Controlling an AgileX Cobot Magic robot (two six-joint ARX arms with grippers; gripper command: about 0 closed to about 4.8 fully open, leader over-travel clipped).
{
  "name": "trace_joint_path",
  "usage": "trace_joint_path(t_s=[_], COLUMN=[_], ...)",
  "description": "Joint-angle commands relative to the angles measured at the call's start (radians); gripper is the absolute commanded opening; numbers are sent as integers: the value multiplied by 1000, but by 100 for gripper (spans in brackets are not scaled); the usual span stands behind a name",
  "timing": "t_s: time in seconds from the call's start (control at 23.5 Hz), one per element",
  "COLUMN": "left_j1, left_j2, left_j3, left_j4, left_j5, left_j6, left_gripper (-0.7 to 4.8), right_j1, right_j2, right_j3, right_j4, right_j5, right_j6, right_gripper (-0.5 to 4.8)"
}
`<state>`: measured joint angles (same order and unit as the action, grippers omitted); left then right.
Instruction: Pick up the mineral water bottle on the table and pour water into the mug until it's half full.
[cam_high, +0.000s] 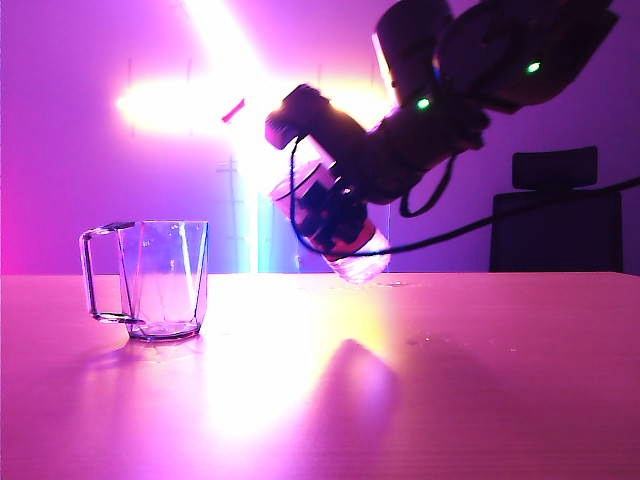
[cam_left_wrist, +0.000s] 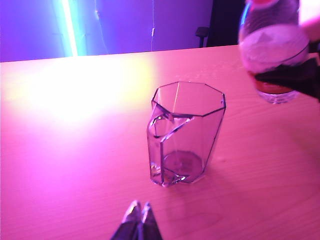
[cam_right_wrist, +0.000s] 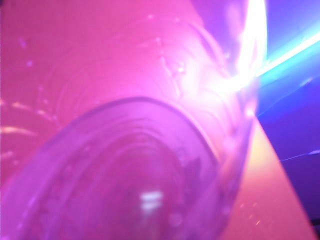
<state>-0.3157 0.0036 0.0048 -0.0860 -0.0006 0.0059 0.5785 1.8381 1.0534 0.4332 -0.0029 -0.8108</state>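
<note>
Right jaws (cam_high: 330, 215) round tilted bottle (cam_high: 345, 240)

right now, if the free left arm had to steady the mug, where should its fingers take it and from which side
Probably the angular handle. The mug stands upright on the table with that handle turned toward the left gripper, which sits low and shut just short of it. The right gripper holds the mineral water bottle tilted on the mug's other side, so approach handle-side.

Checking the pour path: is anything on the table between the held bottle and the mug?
Nothing visible. The right gripper holds the mineral water bottle tilted in the air, off to one side of the mug; only bare table lies between them.
</note>
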Motion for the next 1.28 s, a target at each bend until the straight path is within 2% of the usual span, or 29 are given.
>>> trace_joint_path(t_s=[0.04,0.26,0.34,0.6,0.85,1.28], left_j1=[0,-2,-2,-2,-2,-2], left_j2=[2,2,2,2,2,2], left_j3=[4,4,4,4,4,4], left_j4=[13,13,13,13,13,13], left_j5=[4,4,4,4,4,4], left_j6=[-3,-3,-3,-3,-3,-3], left_gripper=[-2,-2,-2,-2,-2,-2], right_j1=[28,49,57,68,69,69], right_j2=[34,63,67,72,73,73], right_j3=[53,86,86,86,86,86], right_j4=[58,58,61,65,74,101], right_j5=[66,127,143,189,202,288], right_j6=[-88,-124,-198,-300,-360,-454], right_gripper=[199,199,199,199,199,198])
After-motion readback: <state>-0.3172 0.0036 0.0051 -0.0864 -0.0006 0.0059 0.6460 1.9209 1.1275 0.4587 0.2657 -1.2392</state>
